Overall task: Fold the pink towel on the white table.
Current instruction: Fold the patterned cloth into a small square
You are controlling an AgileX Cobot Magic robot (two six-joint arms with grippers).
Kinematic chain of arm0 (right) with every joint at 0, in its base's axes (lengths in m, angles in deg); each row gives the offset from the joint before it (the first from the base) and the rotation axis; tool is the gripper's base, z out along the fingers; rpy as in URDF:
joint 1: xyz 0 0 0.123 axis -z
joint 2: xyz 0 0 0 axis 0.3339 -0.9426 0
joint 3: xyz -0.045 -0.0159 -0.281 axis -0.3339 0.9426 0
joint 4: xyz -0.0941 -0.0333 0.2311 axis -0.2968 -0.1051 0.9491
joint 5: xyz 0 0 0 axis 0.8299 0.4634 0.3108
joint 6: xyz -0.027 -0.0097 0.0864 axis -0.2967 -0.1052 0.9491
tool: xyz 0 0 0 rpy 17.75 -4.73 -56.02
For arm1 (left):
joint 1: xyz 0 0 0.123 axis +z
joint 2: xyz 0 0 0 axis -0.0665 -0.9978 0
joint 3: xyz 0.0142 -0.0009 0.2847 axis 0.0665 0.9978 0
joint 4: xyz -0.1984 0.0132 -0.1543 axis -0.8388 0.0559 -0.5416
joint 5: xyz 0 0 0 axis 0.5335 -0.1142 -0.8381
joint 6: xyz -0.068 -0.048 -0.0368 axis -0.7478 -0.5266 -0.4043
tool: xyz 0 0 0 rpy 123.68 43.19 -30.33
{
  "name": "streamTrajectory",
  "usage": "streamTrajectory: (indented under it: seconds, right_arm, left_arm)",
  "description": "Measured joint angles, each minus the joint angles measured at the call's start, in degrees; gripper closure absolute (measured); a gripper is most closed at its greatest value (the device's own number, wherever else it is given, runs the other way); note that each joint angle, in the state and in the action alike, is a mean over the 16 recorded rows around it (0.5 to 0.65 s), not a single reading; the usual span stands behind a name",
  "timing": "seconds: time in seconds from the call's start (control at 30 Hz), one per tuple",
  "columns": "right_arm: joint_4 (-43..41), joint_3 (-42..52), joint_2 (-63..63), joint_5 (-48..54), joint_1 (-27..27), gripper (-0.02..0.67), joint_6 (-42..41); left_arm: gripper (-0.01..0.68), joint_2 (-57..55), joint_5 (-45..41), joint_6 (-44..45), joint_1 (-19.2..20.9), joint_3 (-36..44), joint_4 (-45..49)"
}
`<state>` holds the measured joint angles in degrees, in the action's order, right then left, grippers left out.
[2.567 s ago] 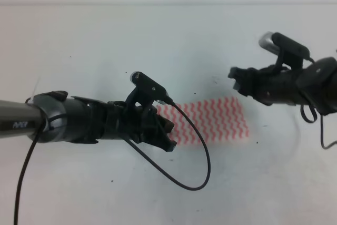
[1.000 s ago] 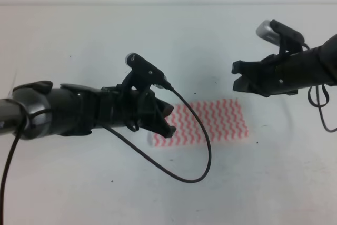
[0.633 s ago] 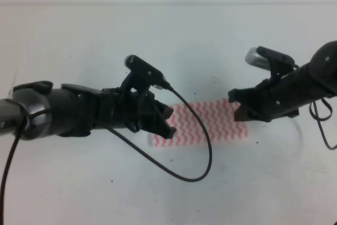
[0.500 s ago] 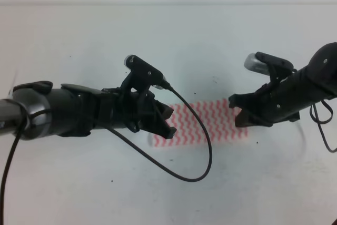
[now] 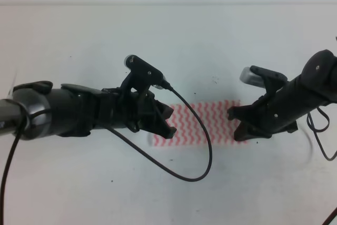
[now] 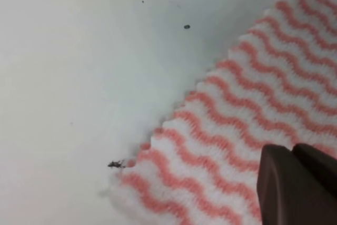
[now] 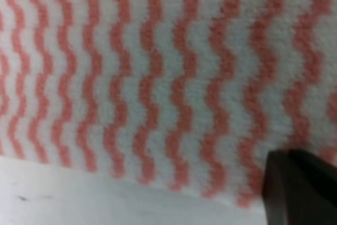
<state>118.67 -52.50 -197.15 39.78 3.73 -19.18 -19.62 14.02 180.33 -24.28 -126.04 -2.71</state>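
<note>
— Where's the cloth?
— The pink towel (image 5: 208, 122) lies flat mid-table (image 5: 168, 46), just toward 4 o'clock of centre.
— And the grippers?
— Left gripper (image 5: 167, 122) at its 9 o'clock edge, right gripper (image 5: 235, 125) at 3 o'clock; can't tell how either's jaws stand.

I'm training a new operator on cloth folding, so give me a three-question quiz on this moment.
1. True or false: the pink towel lies flat on the white table.
2. Which gripper is over the towel's right end? A) the left gripper B) the right gripper
3. Fill in: the towel's stripes are ____ on white.

Key: 1. True. 2. B. 3. Pink.
</note>
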Motion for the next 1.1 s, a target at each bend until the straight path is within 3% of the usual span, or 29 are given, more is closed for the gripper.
streamTrajectory:
  seconds: [0.37,1.1]
  right_arm:
    - [2.9,0.2,3.6,-0.5,-0.9,0.667,-1.6]
    - [4.4,-0.2,-0.6,0.9,-1.8,0.667,-3.4]
  left_arm:
    - [0.661,-0.1,0.0,-0.1,0.0,0.0,0.0]
    - [0.661,0.0,-0.8,-1.1,0.0,0.0,0.0]
